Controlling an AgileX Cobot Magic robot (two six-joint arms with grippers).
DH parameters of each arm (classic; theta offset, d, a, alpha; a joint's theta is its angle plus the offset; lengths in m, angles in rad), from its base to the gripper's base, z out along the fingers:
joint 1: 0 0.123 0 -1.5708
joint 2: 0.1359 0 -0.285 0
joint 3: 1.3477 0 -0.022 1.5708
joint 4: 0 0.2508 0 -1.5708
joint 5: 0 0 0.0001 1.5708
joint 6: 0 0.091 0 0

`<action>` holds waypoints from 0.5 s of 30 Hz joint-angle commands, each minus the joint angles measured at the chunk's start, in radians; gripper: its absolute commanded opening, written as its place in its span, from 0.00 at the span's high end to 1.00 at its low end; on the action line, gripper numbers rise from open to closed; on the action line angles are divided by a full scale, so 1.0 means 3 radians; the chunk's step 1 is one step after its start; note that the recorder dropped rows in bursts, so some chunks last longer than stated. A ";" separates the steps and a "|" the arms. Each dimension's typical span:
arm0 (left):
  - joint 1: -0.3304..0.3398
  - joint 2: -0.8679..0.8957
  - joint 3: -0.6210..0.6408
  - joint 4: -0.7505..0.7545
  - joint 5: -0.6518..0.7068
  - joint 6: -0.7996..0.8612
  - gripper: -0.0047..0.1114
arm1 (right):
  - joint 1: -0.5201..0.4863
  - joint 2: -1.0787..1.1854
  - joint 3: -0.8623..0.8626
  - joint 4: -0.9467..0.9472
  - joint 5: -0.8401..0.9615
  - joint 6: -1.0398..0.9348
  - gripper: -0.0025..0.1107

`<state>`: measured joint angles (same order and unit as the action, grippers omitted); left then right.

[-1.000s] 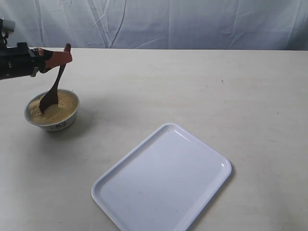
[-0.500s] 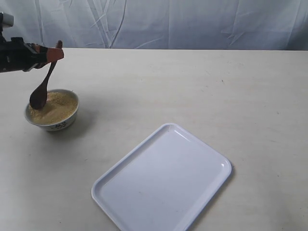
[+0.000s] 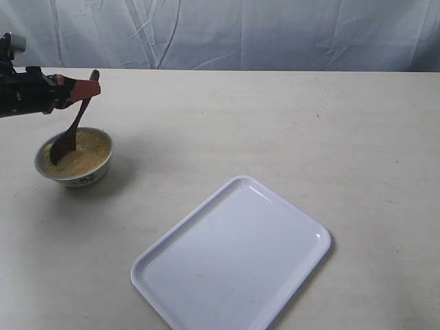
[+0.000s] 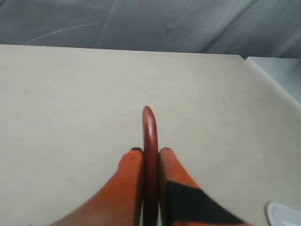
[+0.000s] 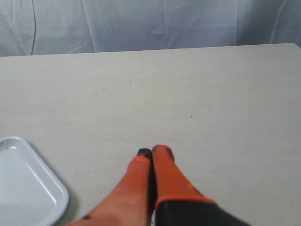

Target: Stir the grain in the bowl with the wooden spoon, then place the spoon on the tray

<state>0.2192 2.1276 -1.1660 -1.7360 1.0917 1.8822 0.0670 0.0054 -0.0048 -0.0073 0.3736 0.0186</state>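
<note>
Stirring, by the look of it, with the set-down not yet due. Left gripper (image 3: 91, 88) pinched on the upper handle of the wooden spoon (image 3: 75, 127), handle tip poking out past the fingers. Scoop tilted down into the bowl (image 3: 84, 180) and dipped in the grain (image 3: 89, 152) on the side nearer the arm. Bowl at the left of the table (image 3: 295, 130) in the exterior view; tray (image 3: 234, 265) well apart from it, toward the front middle. Right gripper (image 5: 151, 156) pressed together on nothing, poised over bare tabletop with only a tray corner in its view.

Sweep the scoop round in slow, even circles, low enough to turn the grain but short of scraping hard on the ceramic. Stay inside the rim: fine granules heaped this close to the top probably spill at any quick flick. Hold the pinch firm, since a slim handle gripped high likely twists when the scoop drags. Avoid pushing sideways on the wall, as so small a bowl may slide or tip. Lift straight up before heading for the tray, and pause above the bowl to shed loose grain.
</note>
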 commanded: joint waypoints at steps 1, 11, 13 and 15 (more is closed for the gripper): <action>-0.0007 0.0004 0.0067 -0.0028 0.0095 -0.0149 0.96 | 0.0013 -0.0018 0.0016 0.0003 -0.0047 0.0000 0.98; -0.0007 -0.0003 -0.0096 -0.0028 0.0416 -0.0310 0.96 | 0.0013 -0.0018 0.0016 0.0003 -0.0047 0.0000 0.98; -0.0007 -0.0003 -0.0134 -0.0028 0.0274 -0.0290 0.96 | 0.0013 -0.0018 0.0016 0.0003 -0.0047 0.0000 0.98; -0.0007 -0.0003 -0.0134 -0.0028 0.0085 -0.0175 0.96 | 0.0013 -0.0018 0.0016 0.0003 -0.0047 0.0000 0.98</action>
<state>0.2192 2.1294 -1.2000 -1.7320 1.1738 1.8030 0.0670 0.0054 -0.0048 -0.0073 0.3736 0.0186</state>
